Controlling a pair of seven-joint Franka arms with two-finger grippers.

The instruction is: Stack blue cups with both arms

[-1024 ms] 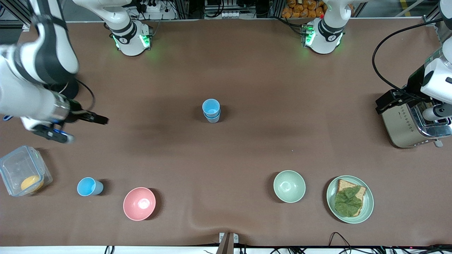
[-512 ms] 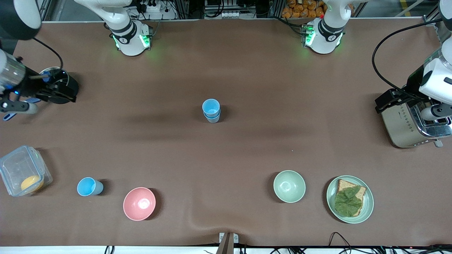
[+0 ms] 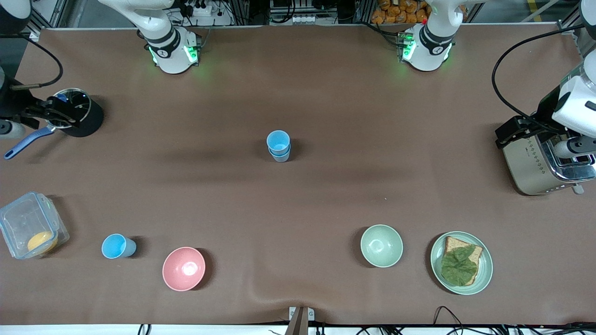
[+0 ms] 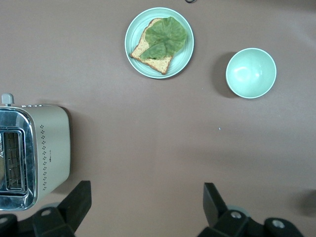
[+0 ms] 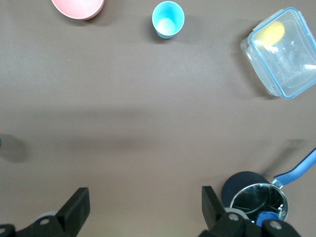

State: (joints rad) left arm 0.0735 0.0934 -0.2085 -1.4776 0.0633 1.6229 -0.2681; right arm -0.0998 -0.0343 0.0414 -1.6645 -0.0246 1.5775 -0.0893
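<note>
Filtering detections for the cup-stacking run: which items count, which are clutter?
Job: stacked blue cups at mid-table; single blue cup beside the pink bowl.

Clutter: pink bowl, green bowl, plate with toast and lettuce, toaster, clear container, black pot.

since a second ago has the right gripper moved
Yes. The right gripper rose and moved toward the back-left, now over the dark pot.
</note>
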